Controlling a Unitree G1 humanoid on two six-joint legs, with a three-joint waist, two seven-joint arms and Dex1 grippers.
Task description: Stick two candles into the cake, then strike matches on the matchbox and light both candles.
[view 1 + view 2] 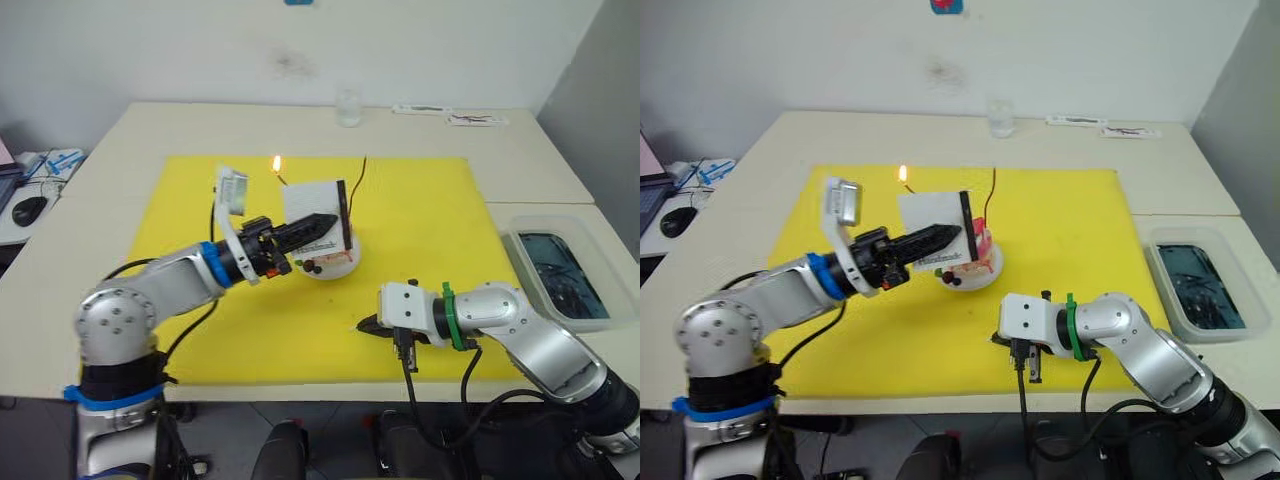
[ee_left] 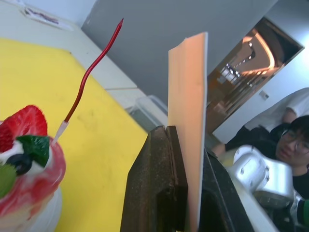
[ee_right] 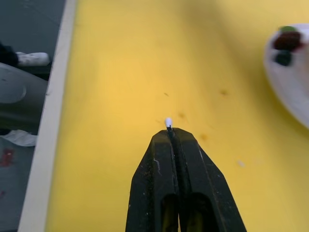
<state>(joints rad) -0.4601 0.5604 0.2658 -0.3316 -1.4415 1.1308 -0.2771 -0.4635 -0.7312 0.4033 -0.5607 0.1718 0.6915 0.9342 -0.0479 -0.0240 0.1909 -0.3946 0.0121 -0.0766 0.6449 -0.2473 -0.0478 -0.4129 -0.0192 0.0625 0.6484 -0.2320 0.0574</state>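
The cake (image 1: 332, 262) sits on its white plate mid-mat, with a strawberry (image 2: 25, 126) on top. Two thin reddish candles stand in it. The left candle (image 1: 279, 177) carries a small flame; the right candle (image 1: 357, 186) is unlit, also seen as a wavy red stick (image 2: 91, 72). My left gripper (image 1: 325, 222) is shut on the white matchbox (image 1: 312, 208), held upright just in front of the cake, black strip (image 1: 342, 212) on its right edge. My right gripper (image 1: 368, 324) lies low on the mat near the front, shut on a match whose pale tip (image 3: 168, 122) pokes out.
A yellow mat (image 1: 430, 230) covers the table's middle. A glass (image 1: 347, 107) and papers (image 1: 450, 115) lie at the back edge. A clear tub (image 1: 555, 272) stands to the right. A mouse (image 1: 30, 210) lies on the desk at far left. A person (image 2: 292, 140) sits nearby.
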